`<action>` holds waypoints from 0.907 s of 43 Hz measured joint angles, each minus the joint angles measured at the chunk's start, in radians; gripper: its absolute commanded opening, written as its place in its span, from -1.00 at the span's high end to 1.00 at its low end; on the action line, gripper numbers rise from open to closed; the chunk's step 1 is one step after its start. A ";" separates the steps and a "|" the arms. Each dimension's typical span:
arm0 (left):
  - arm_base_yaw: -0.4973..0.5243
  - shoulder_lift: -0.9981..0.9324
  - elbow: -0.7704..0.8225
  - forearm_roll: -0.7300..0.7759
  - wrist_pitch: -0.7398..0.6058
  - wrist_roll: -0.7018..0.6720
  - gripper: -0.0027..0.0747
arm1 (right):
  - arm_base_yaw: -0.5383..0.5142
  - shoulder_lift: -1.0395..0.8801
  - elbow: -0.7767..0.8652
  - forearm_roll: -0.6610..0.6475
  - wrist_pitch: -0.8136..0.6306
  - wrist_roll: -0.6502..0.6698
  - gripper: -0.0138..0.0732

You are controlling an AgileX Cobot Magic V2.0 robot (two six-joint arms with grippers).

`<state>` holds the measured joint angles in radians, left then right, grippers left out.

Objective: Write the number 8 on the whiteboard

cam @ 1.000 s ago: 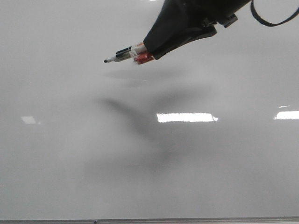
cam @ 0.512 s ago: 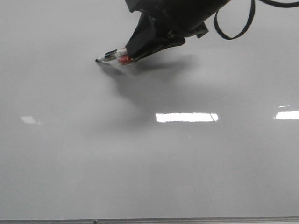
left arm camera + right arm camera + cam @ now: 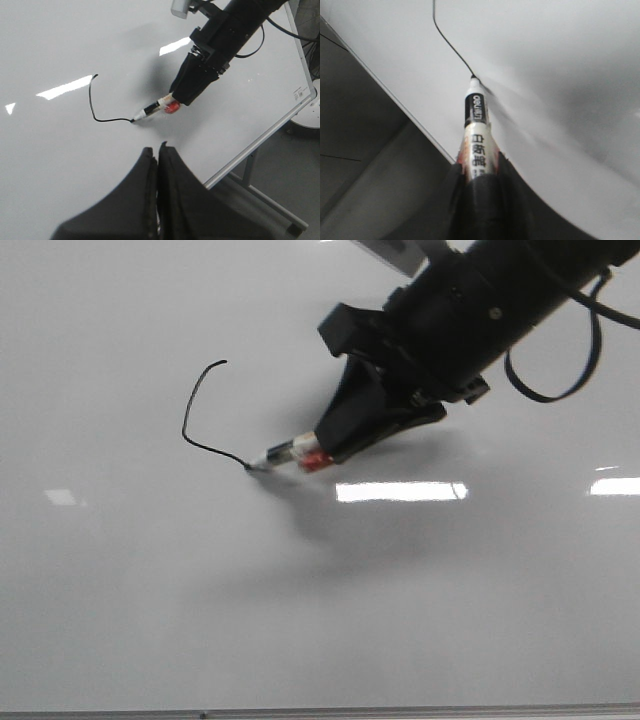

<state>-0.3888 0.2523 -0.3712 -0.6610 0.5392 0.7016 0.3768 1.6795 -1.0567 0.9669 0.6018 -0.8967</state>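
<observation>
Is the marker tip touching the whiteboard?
Touching. In the front view the marker tip sits at the end of the fresh line on the whiteboard; the right wrist view shows no gap.

Grey floor [image 3: 295, 165] and a metal stand frame [image 3: 260, 190] under the tilted board edge.

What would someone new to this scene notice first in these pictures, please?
The right gripper holds a marker slanting down to the whiteboard, its tip at the end of a curved black line left of centre, only the start of the number 8. The left gripper, shut and empty, hangs apart from it.
</observation>
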 measured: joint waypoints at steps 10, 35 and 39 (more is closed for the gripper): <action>0.000 0.000 0.000 0.000 0.000 0.000 0.99 | 0.062 0.034 0.065 -0.022 -0.059 0.000 0.82; 0.000 0.000 0.000 0.000 0.000 0.000 0.99 | 0.119 0.082 -0.077 0.048 -0.075 0.008 0.82; 0.000 0.000 0.000 0.000 0.000 0.000 0.99 | 0.070 0.031 -0.053 0.048 -0.058 0.008 0.82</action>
<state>-0.3888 0.2523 -0.3712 -0.6610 0.5392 0.7016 0.4473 1.7107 -1.1094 1.0154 0.5441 -0.8890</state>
